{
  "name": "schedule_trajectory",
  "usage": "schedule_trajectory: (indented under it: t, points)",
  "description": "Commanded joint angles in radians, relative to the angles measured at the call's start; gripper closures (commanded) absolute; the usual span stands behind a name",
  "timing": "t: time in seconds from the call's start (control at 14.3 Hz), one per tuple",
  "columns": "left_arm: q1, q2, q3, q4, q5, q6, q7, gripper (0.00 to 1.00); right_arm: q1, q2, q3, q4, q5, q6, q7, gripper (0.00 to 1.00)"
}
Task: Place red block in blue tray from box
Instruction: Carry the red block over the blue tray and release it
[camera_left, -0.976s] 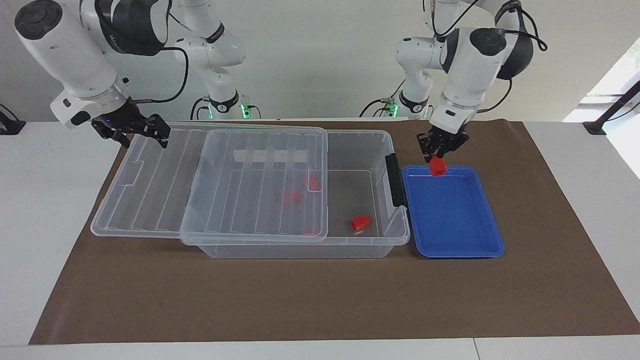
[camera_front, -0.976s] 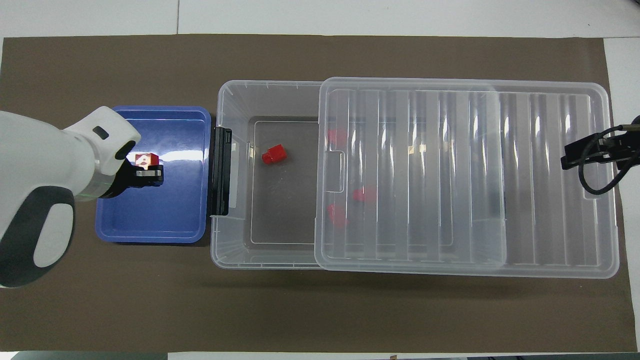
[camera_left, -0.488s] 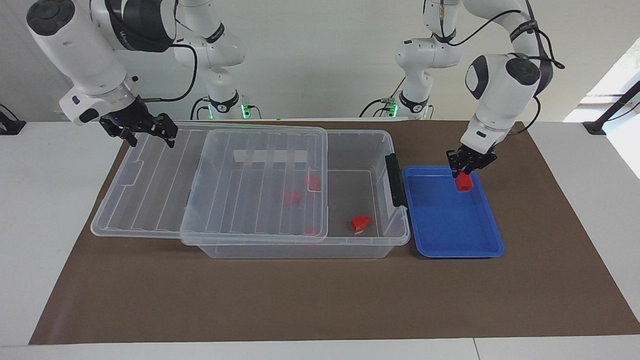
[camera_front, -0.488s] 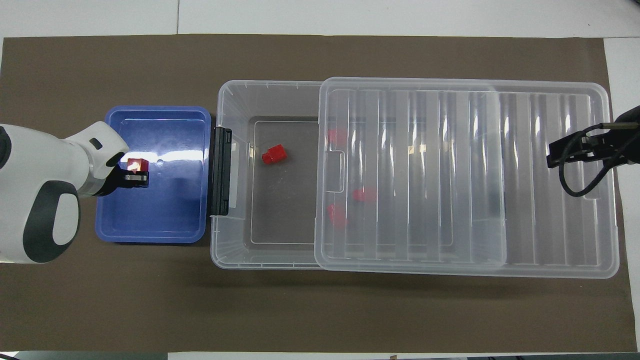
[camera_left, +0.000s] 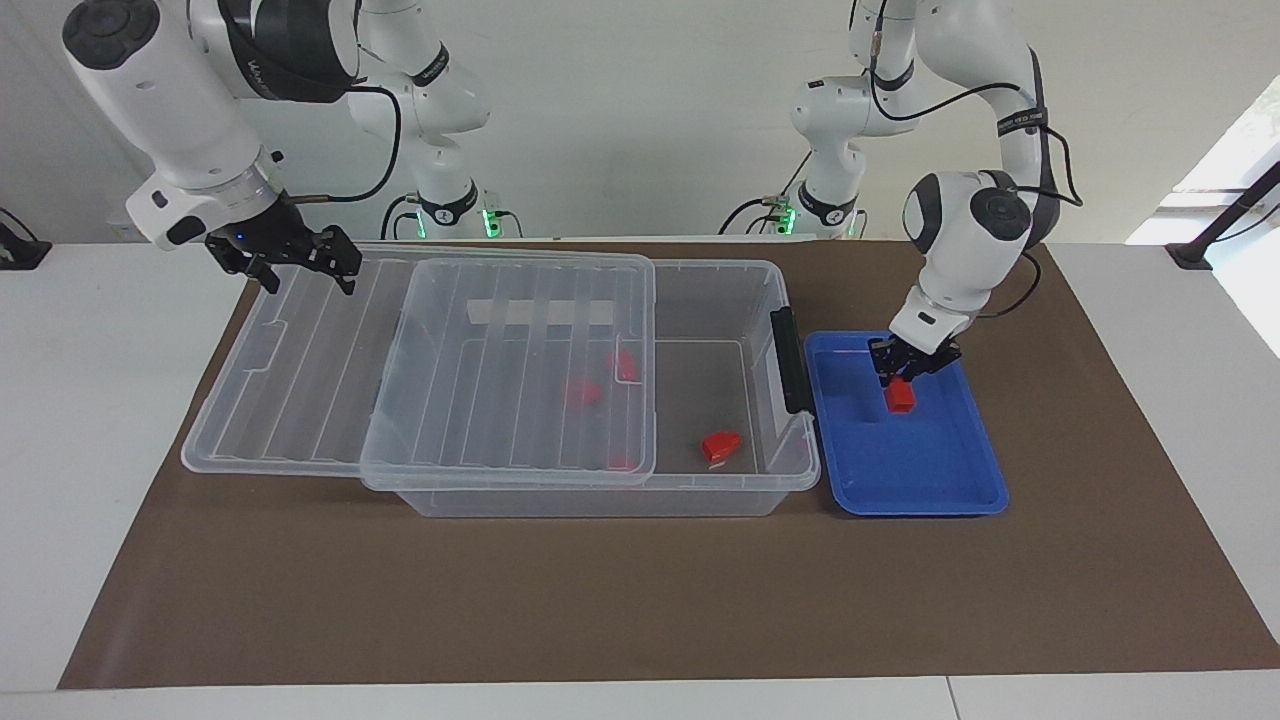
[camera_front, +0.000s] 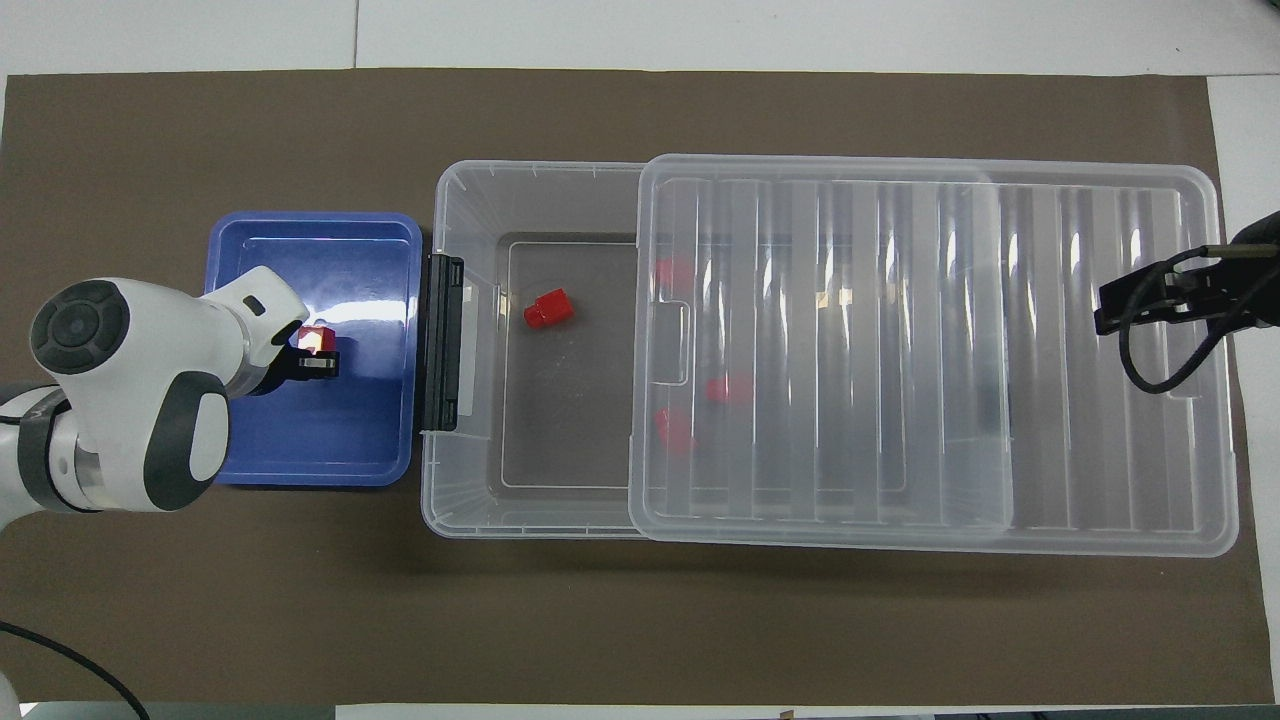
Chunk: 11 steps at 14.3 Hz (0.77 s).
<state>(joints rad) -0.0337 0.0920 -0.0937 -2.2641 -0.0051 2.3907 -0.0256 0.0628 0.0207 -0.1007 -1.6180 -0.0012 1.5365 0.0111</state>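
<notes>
Sitting on a big brown mat (camera_left: 640, 590), the box (camera_left: 600, 490) is the largest thing on the table. It is a clear bin, and its clear ribbed lid (camera_left: 320, 360) is slid partway off toward the right arm's end, so the part near the black latch (camera_left: 790, 360) is uncovered. One red piece (camera_left: 721, 446) lies on the box floor in the uncovered part. More red pieces (camera_left: 583, 392) show through the lid, blurry under the plastic.

Next in size is the blue tray (camera_left: 960, 490). It sits on the mat just beside the latch end of the box, toward the left arm's end of the table.

The left gripper (camera_left: 905, 372) hangs low over the blue tray, pointing down. Its fingers (camera_left: 888, 362) are clenched on the red block (camera_left: 901, 397). The block sticks out below the fingertips, right at the tray floor. I cannot tell if the block touches the floor. In the overhead view the block (camera_front: 313, 338) peeks out next to the fingers, over the middle of the tray (camera_front: 330, 240).

The right gripper (camera_left: 305, 270) is up over the slid-off end of the lid, well apart from the left one. Its fingers (camera_left: 345, 268) are spread wide and hold nothing. That arm waits.
</notes>
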Motion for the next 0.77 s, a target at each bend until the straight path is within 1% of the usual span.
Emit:
schedule_trajectory:
  t: [0.0, 0.07, 0.14, 0.28, 0.35, 0.42, 0.56, 0.63, 0.7]
  points:
    - [0.034, 0.003, -0.001, -0.012, -0.006, 0.036, 0.018, 0.68, -0.006, -0.001, 0.006, 0.007, 0.007, 0.025, -0.022, 0.0]
    - [0.04, 0.003, -0.001, -0.011, -0.006, 0.035, 0.016, 0.23, -0.006, -0.001, 0.006, 0.007, 0.007, 0.025, -0.022, 0.0]
    - [0.04, 0.005, -0.001, -0.002, -0.006, 0.024, 0.013, 0.0, -0.005, -0.001, 0.006, 0.006, 0.007, 0.024, -0.022, 0.0]
    - [0.037, 0.002, -0.001, 0.011, -0.006, 0.018, 0.0, 0.0, -0.006, -0.002, 0.006, 0.006, 0.007, 0.025, -0.02, 0.0]
    - [0.04, -0.006, -0.001, 0.021, -0.006, 0.001, 0.0, 0.0, -0.006, -0.002, 0.006, 0.006, 0.007, 0.025, -0.02, 0.0]
    - [0.04, -0.015, -0.001, 0.043, -0.006, -0.042, 0.001, 0.0, -0.006, -0.002, 0.006, 0.006, 0.007, 0.025, -0.02, 0.0]
    - [0.041, -0.037, 0.0, 0.127, -0.006, -0.189, 0.0, 0.0, -0.005, -0.002, 0.006, 0.006, 0.006, 0.025, -0.02, 0.0]
    - [0.041, -0.038, 0.0, 0.177, -0.006, -0.267, 0.0, 0.0, -0.001, -0.002, 0.006, -0.002, -0.011, 0.039, -0.017, 0.0]
    - [0.041, -0.043, 0.0, 0.223, -0.006, -0.319, 0.0, 0.0, -0.001, -0.007, 0.006, -0.02, -0.034, 0.074, -0.022, 0.0]
